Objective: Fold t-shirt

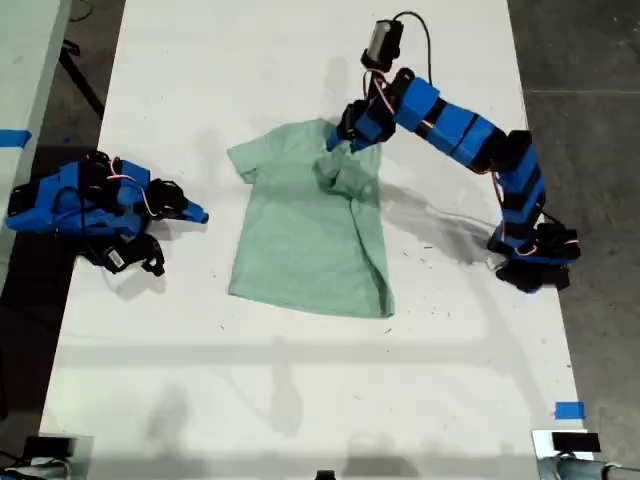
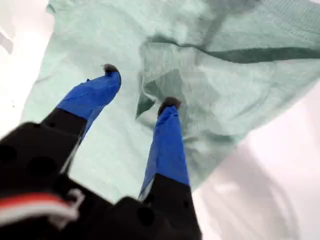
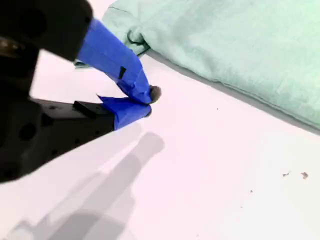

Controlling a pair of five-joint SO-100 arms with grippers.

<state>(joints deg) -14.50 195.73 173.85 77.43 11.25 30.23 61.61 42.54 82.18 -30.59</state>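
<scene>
1. Exterior view: 1 t-shirt (image 1: 300,240), 2 blue-and-black arms and 1 white table (image 1: 300,390). The t-shirt is plain pale mint-green cloth, soft and creased, lying mid-frame on the table; the edge toward the exterior view's right is folded over into a thicker strip, and a bunched lump of cloth rises near its upper part.
2. My first gripper (image 1: 338,143) sits in the upper middle of the exterior view, on the arm reaching in from that view's right, right over the bunched cloth near the collar.
3. In the first wrist view my first gripper (image 2: 140,86) has its 2 blue fingers spread apart, dark tips over crumpled t-shirt (image 2: 225,75) cloth; I cannot tell whether the tips touch it.
4. My second gripper (image 1: 197,214) lies at the exterior view's left, on the folded-up arm resting on the table, apart from the shirt's near sleeve.
5. In the second wrist view my second gripper (image 3: 147,102) has its 2 blue jaws pressed together on nothing, above bare smooth white table (image 3: 210,180), with the t-shirt (image 3: 240,45) edge just beyond.
6. 2 strips of blue tape: 1 (image 1: 569,410) at the exterior view's lower right, 1 (image 1: 14,138) at its left edge.
</scene>
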